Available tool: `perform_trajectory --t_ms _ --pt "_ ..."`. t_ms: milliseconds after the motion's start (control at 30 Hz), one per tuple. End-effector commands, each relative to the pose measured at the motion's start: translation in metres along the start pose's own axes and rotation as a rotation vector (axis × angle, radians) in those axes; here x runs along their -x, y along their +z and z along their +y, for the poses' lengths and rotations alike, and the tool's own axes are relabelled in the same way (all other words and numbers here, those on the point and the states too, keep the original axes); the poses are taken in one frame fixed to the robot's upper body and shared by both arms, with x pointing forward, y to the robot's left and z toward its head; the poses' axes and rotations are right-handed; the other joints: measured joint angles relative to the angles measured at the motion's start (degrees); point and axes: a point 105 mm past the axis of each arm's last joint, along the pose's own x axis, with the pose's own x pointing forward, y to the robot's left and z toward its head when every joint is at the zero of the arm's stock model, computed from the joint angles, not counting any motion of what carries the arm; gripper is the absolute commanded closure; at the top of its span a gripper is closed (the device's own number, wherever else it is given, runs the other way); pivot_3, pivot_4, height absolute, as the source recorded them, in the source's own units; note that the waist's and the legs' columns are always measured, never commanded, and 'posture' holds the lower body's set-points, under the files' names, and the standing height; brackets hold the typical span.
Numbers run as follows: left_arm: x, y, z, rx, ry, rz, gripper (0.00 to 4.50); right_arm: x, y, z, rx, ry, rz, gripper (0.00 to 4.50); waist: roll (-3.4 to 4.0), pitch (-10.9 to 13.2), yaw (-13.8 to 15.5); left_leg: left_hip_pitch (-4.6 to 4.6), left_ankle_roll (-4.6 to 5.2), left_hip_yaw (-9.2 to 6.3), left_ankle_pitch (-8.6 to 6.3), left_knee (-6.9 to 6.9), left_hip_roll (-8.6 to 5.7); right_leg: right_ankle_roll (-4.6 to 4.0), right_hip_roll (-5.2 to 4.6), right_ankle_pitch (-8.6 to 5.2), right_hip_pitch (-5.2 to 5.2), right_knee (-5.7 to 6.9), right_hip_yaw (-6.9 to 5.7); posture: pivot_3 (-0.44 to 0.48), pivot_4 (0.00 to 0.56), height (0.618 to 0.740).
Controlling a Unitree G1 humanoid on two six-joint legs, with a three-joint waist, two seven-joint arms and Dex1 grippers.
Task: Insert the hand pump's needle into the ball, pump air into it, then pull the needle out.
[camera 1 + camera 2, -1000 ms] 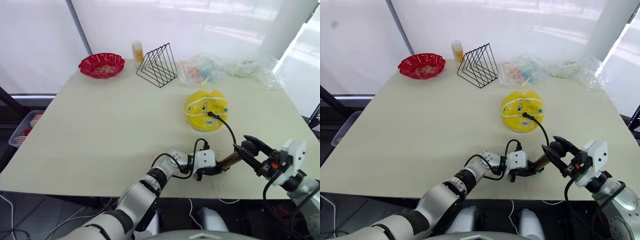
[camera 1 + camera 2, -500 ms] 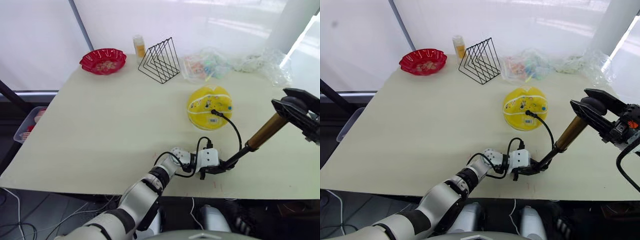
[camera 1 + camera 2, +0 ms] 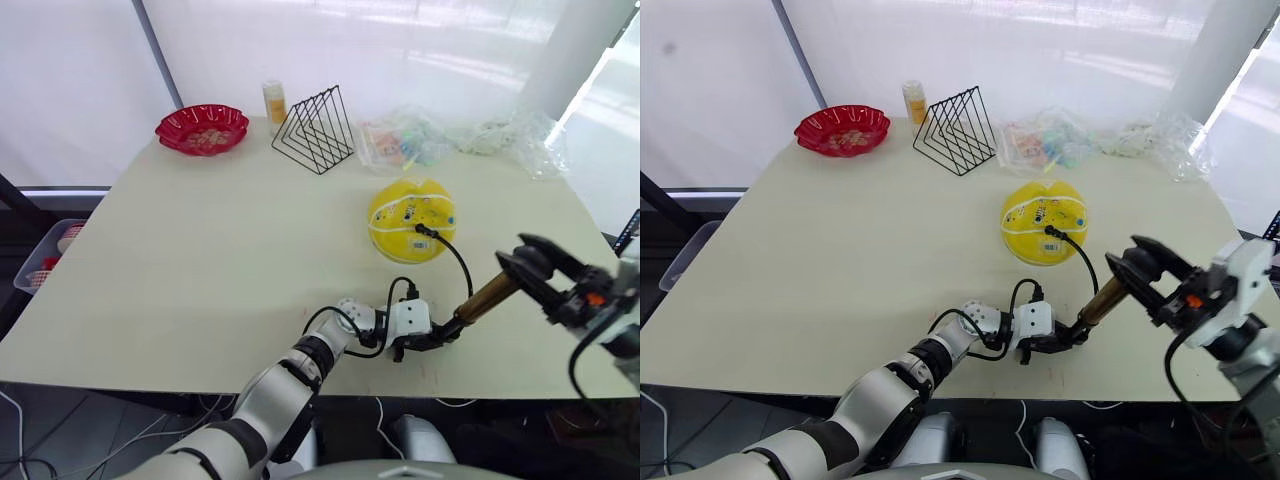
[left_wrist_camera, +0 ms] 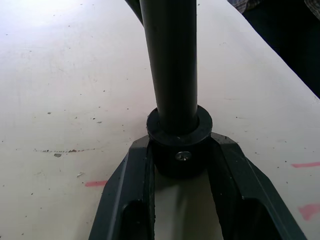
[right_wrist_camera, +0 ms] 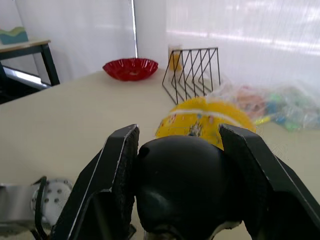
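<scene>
The yellow ball rests on the table right of centre, saggy on top. The needle's black fitting sits in the ball's near side, and the thin black hose loops from it down to the hand pump. The hand pump's bronze barrel slants up to the right from the table's front edge. My left gripper is shut on the pump's black end cap, holding it on the table. My right gripper is shut on the black handle at the raised end.
At the far side stand a red scalloped bowl, a small yellow bottle and a black wire rack. Clear plastic bags lie at the back right. The pump lies close to the table's front edge.
My right gripper pulled the handle up and out to the right half a second ago, stretching the pump long, and has since pushed it back down. The left gripper stayed on the end cap.
</scene>
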Motion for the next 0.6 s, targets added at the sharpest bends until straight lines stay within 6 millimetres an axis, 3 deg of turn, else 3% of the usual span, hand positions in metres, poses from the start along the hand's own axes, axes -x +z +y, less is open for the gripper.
perform_trajectory --t_ms 33,133,233,400,533,600 --pt "0.006 -0.051 -0.044 0.100 -0.158 0.187 3.48 0.013 -0.072 -0.008 -0.072 -0.062 0.240 2.43 -0.02 -0.2 -0.2 0.00 0.00 -0.09 0.00 0.00 -0.01 0.04 0.06 -0.03 0.01 -0.01 0.50 0.000 0.150 0.737" --pt "0.005 -0.050 -0.044 0.100 -0.160 0.186 3.48 0.012 -0.087 0.000 -0.074 -0.027 0.275 2.43 -0.02 -0.3 -0.4 0.01 -0.01 -0.42 0.01 0.01 -0.04 0.15 0.69 -0.14 0.14 -0.07 1.86 0.000 0.150 0.737" --pt "0.004 -0.050 -0.045 0.100 -0.162 0.183 3.48 0.007 -0.075 0.005 -0.057 0.001 0.227 2.43 0.22 -0.5 -0.6 0.03 -0.03 -0.59 0.01 0.00 -0.04 0.15 0.81 -0.15 0.24 -0.14 2.16 0.000 0.150 0.737" --pt "0.003 -0.049 -0.046 0.100 -0.165 0.182 3.48 0.002 -0.016 -0.003 0.031 0.006 0.056 2.43 0.60 -0.2 -0.6 -0.03 -0.04 -0.54 0.00 0.00 -0.09 0.16 0.64 -0.14 0.23 -0.20 2.20 0.000 0.150 0.737" --pt "0.004 -0.049 -0.044 0.097 -0.163 0.185 3.48 0.005 0.057 -0.004 0.131 0.020 -0.108 2.43 1.14 0.2 -0.6 -0.14 -0.03 -0.28 0.00 -0.01 -0.27 0.16 0.19 -0.14 0.17 -0.21 1.87 0.000 0.150 0.737" --pt "0.005 -0.049 -0.044 0.093 -0.166 0.188 3.48 0.009 0.083 -0.008 0.180 0.009 -0.144 2.43 1.33 0.5 -0.7 -0.21 0.00 -0.15 0.00 -0.02 -0.57 0.17 -0.13 -0.13 0.08 -0.21 1.87 0.000 0.150 0.737"
